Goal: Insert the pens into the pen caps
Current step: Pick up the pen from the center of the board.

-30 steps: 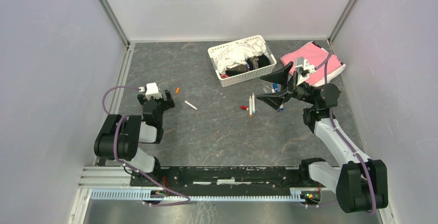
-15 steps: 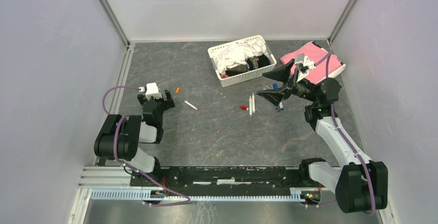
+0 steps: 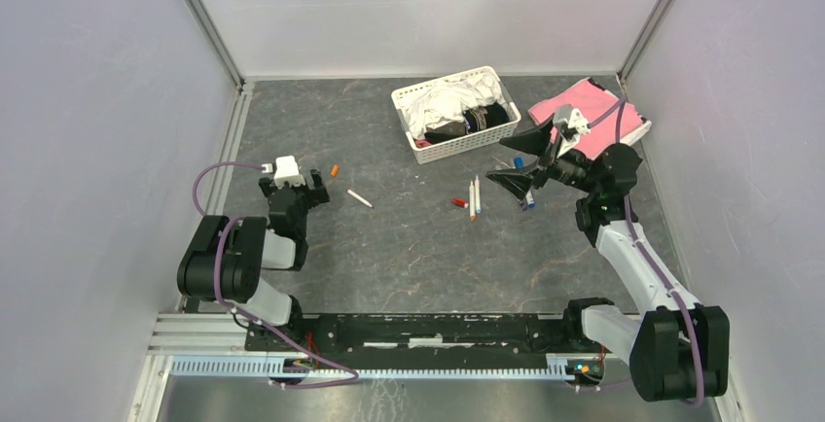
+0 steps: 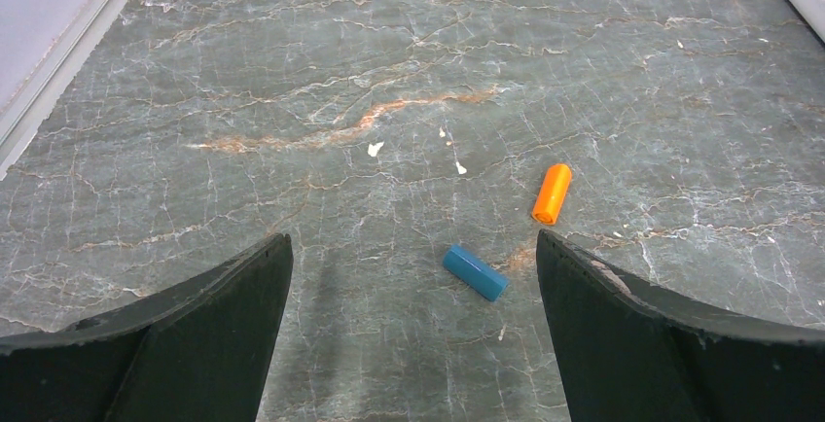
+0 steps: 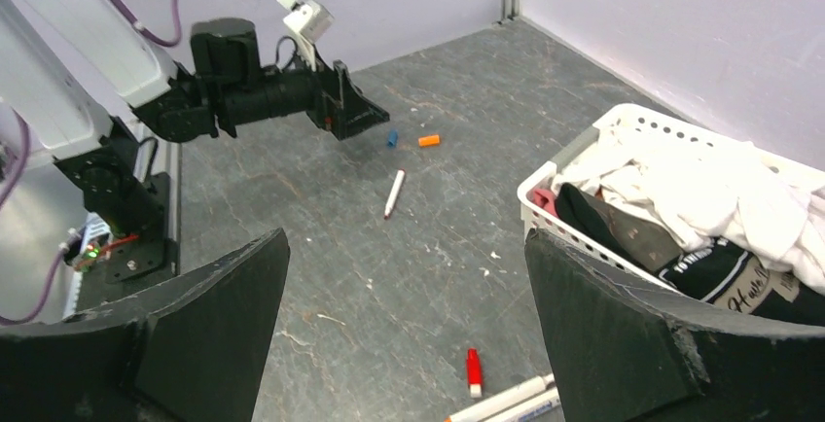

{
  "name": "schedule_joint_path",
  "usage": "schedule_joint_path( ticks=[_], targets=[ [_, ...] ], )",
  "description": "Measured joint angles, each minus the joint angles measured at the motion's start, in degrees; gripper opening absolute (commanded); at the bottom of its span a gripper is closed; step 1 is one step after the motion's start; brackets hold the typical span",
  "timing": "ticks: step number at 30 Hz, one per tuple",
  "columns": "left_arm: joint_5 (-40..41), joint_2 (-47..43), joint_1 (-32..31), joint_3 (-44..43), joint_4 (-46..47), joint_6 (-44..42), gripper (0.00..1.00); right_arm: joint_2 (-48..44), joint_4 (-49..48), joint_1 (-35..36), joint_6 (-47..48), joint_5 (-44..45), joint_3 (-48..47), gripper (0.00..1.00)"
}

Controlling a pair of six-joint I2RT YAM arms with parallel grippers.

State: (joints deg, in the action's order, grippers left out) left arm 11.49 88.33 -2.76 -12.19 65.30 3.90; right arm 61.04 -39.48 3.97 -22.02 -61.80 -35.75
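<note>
My left gripper [image 4: 412, 237] stands open low over the table, with a blue pen cap [image 4: 475, 272] lying between its fingers and an orange cap [image 4: 552, 193] just beyond the right one. In the top view that gripper [image 3: 316, 187] sits at the left beside the orange cap [image 3: 334, 169]. A white pen [image 3: 360, 198] with a red tip lies a little to the right. My right gripper [image 5: 406, 235] hangs open above the table, empty. Below it lie a red cap [image 5: 473, 371] and two white pens [image 5: 506, 403] side by side. Blue-ended pens [image 3: 528, 203] are partly hidden under the right gripper [image 3: 493, 158].
A white basket [image 3: 412, 140] full of clothes stands at the back centre, close to my right gripper. A pink cloth [image 3: 593, 111] lies at the back right. Pale walls close in both sides and the back.
My right gripper has drawn back a little to the right and tilted, still open. The left arm and the pens and caps have not moved.
</note>
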Motion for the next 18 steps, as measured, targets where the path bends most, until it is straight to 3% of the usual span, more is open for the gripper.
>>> schedule_joint_path(
  ticks=[11,18],
  targets=[
    [0.0,0.0,0.0,0.0,0.0,0.0,1.00,-0.1,16.9,-0.4,15.7,3.5,-3.4,0.98],
    [0.0,0.0,0.0,0.0,0.0,0.0,1.00,-0.3,21.0,-0.8,19.8,4.7,-3.9,0.98]
  ],
)
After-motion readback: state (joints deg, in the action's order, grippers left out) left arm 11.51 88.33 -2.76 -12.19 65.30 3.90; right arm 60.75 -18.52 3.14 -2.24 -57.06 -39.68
